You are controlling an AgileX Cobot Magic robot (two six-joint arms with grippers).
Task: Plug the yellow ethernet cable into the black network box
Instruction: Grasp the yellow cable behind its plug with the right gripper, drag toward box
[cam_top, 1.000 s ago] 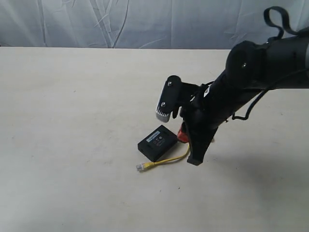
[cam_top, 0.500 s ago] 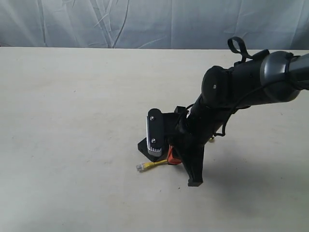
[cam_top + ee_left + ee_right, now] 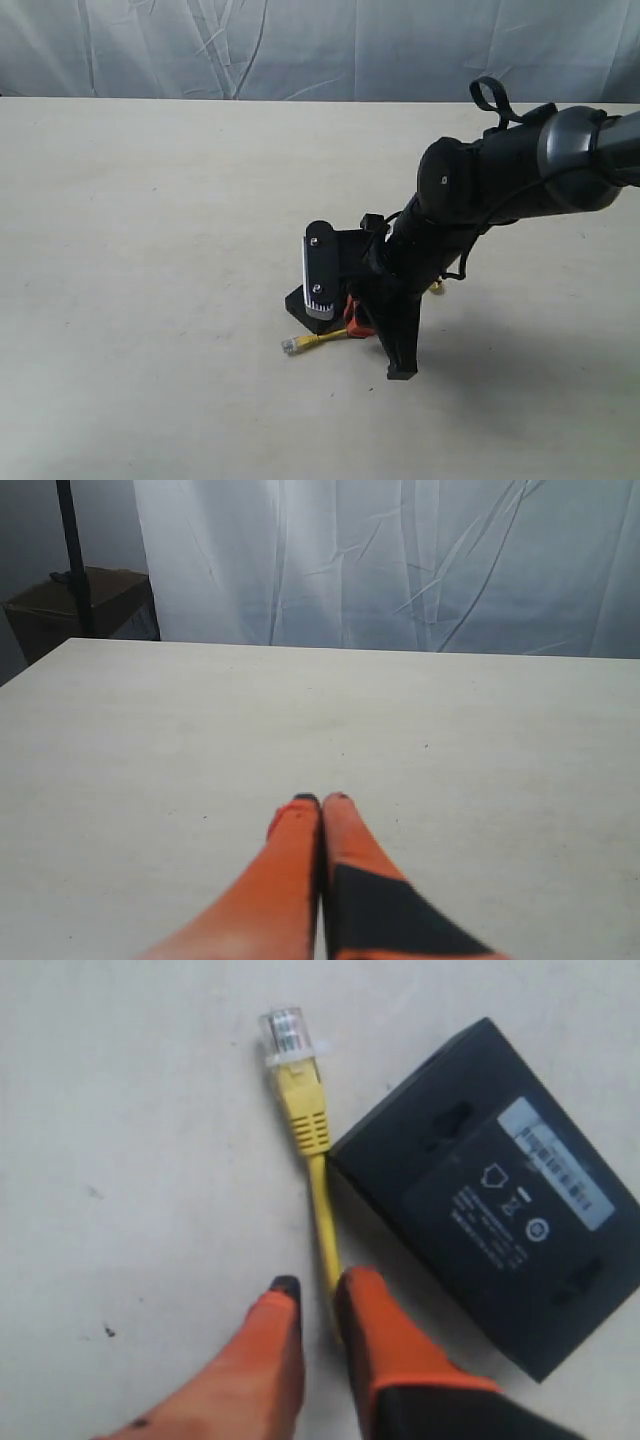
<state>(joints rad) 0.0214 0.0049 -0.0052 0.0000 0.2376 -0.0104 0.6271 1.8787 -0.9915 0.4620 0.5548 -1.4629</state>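
The yellow ethernet cable [image 3: 318,1190] lies on the table along one edge of the black network box [image 3: 500,1210], its clear plug [image 3: 285,1032] free and pointing away from the box. My right gripper [image 3: 315,1285] is down at the table and open by a small gap. The cable runs between its orange fingers [image 3: 375,1330], close against the one on the box's side. In the exterior view the right wrist covers most of the box [image 3: 296,302]; the cable's plug end [image 3: 296,344] sticks out to the left. My left gripper [image 3: 321,800] is shut over bare table with nothing in it.
A pale table [image 3: 150,250] stretches all round, backed by a white curtain [image 3: 300,50]. A dark box on a stand [image 3: 80,605] sits beyond the table's far corner in the left wrist view. The right arm [image 3: 500,190] reaches in from the right.
Over the last second the right arm came down and forward over the box and cable, hiding most of the box. In the last half second it has hardly moved.
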